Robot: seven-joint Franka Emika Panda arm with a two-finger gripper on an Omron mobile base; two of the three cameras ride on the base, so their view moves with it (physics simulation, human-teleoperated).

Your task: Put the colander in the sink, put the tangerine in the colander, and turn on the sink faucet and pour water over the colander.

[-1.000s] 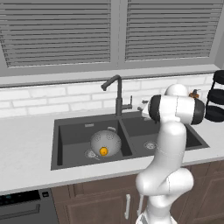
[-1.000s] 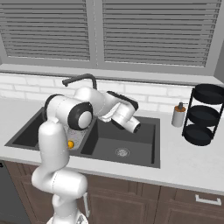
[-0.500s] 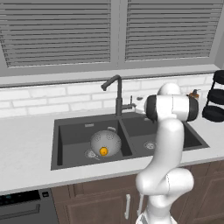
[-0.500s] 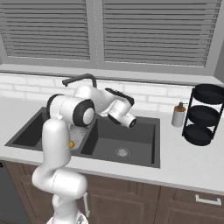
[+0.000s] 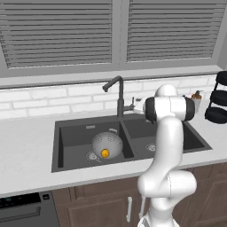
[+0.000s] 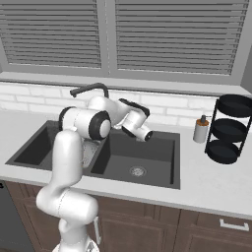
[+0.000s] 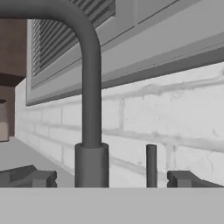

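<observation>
Swinging in from the right basin, the open gripper now faces the faucet, tangerine sitting in the colander; next, nudging its lever.

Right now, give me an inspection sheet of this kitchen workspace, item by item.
Surface: pale counter around the sink.
Job's things: colander lies in the left basin, tangerine in it; sink faucet stands behind the divider, no water seen.
Clutter: soap dispenser; black tiered rack.
Grippers: gripper open, empty, facing the faucet base.
Cables: nothing seen.
Surroundings: white tile backsplash, window blinds, brown cabinets.
</observation>
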